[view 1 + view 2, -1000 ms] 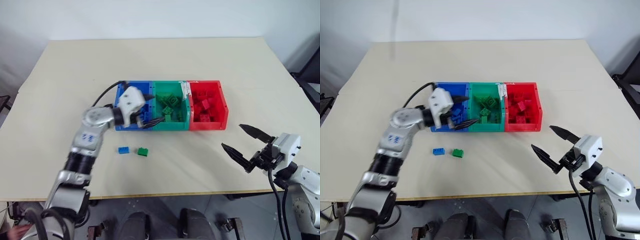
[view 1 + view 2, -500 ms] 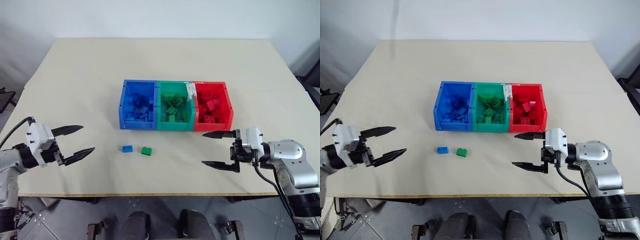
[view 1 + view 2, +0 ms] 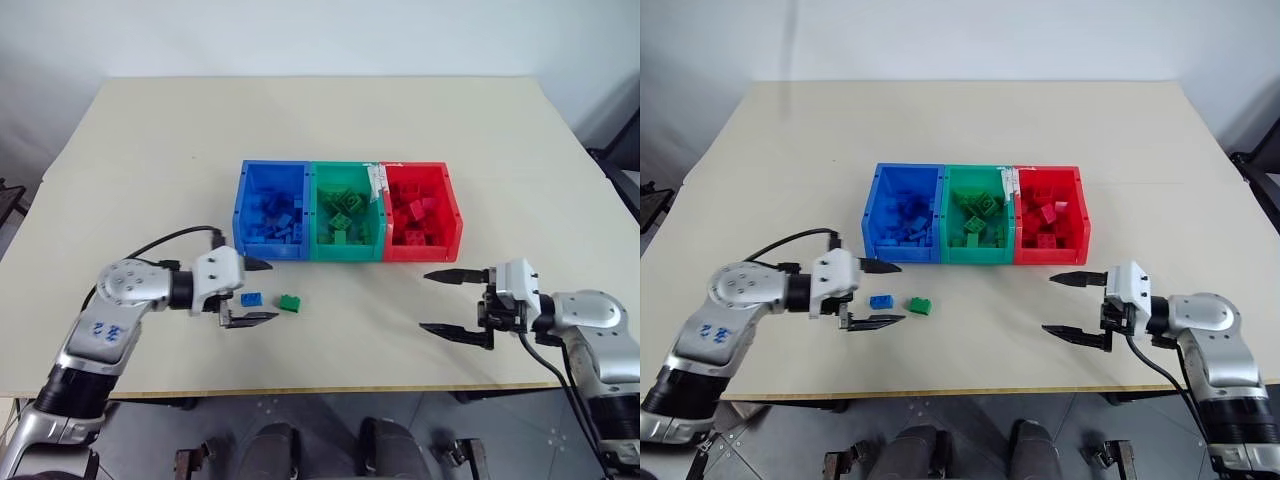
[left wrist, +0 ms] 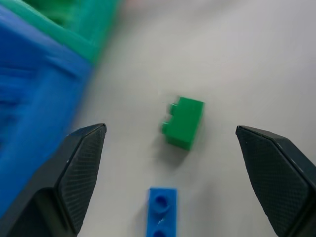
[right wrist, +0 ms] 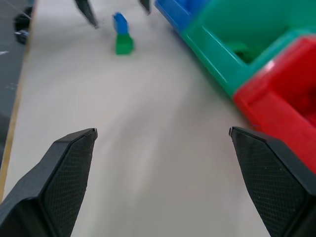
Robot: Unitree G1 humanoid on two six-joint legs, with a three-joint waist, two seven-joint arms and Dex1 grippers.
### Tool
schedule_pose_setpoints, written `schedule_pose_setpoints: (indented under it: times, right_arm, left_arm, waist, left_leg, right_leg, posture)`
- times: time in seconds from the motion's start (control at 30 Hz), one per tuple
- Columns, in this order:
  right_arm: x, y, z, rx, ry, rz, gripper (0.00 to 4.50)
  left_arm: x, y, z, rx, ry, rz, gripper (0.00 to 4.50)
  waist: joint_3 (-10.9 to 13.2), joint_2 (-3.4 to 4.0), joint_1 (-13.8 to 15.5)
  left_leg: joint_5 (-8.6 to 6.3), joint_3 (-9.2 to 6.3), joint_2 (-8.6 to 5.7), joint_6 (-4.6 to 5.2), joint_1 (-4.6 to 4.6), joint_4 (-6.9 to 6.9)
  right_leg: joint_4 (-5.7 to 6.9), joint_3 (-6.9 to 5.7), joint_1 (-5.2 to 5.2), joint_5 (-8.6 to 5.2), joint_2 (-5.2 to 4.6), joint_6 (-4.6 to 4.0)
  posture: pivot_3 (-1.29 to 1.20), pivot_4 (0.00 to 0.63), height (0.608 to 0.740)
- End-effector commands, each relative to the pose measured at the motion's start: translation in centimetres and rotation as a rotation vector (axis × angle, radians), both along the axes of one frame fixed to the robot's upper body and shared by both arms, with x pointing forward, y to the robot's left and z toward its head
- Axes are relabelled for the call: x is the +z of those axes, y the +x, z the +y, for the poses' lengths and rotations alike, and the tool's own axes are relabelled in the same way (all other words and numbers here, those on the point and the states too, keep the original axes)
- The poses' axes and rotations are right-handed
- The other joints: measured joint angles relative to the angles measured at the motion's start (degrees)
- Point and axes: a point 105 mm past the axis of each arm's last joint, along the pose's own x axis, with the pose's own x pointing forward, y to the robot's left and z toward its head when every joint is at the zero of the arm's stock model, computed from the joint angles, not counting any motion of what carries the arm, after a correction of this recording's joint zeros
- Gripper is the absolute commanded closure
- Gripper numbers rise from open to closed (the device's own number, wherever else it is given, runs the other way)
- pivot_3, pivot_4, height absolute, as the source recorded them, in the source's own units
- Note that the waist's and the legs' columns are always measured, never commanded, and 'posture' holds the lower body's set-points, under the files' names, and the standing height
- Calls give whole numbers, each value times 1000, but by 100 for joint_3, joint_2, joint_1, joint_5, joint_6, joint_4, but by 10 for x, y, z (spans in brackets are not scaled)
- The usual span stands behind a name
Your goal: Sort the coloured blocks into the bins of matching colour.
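Observation:
Three joined bins stand mid-table: blue, green and red, each holding several blocks of its own colour. Two loose blocks lie in front of the blue bin: a blue one and a green one. My left gripper is open, low over the table, its fingers either side of the blue block and pointing at the green one. My right gripper is open and empty, in front of the red bin, pointing left across the table.
The beige table's front edge runs close below both grippers. A black cable loops from the left forearm over the table. Bare tabletop lies between the loose blocks and the right gripper.
The left gripper left the bins, swung out to the far left, then came back in low to the loose blue block. The right gripper turned to point left and sank a little.

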Motion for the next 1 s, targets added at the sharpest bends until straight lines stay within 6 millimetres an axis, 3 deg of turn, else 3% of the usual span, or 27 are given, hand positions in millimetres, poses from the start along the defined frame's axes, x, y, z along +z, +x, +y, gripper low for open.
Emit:
schedule_pose_setpoints:
  times: [0.03, 0.2, 0.27, 0.63, 0.87, 1.0]
  right_arm:
    - [9, -7, -5, -24, -3, -37, 0]
    - [7, -15, -9, -67, -1, -39, 0]
    - [8, -17, -10, -85, 4, -48, 0]
    - [15, -24, -2, -112, 8, -66, 0]
    - [20, -24, 1, -133, 16, -70, 0]
    - [23, -20, -5, -215, 60, -80, 0]
  left_arm:
    - [-6, 3, 3, -14, 91, 38, 26]
    - [-14, 15, -3, -14, 134, 52, 26]
    - [-17, 15, -6, -39, 139, 74, 425]
    - [-22, 17, -19, -78, 114, 73, 3753]
    - [-20, 17, -23, -97, 94, 63, 3803]
    - [14, 19, -46, -141, -104, -1, 3803]
  waist:
    - [0, 0, -4]
    - [0, 0, 37]
    - [0, 0, 48]
    - [0, 0, 42]
    - [-1, 0, 60]
    - [0, -1, 87]
  left_leg:
    - [0, 2, 2, 0, 0, 0]
    - [0, 2, 4, 0, -1, 4]
    - [1, -2, 3, 2, -2, 9]
    - [3, -3, 2, 5, 0, 11]
    - [3, -7, 0, 6, 0, 14]
    - [4, -8, -1, 7, -3, 15]
  right_leg:
    - [0, 4, 0, 0, 0, 0]
    - [-1, 8, 0, 0, -1, 0]
    - [0, 8, 3, 1, -3, 2]
    - [4, 11, 4, 2, -6, 4]
    - [4, 10, 7, 3, -8, 5]
    - [4, 10, 7, 3, -9, 6]
  posture:
    - [0, 150, 740]
    - [0, 150, 740]
    - [0, 150, 740]
    - [0, 150, 740]
    - [0, 150, 740]
    - [0, 150, 740]
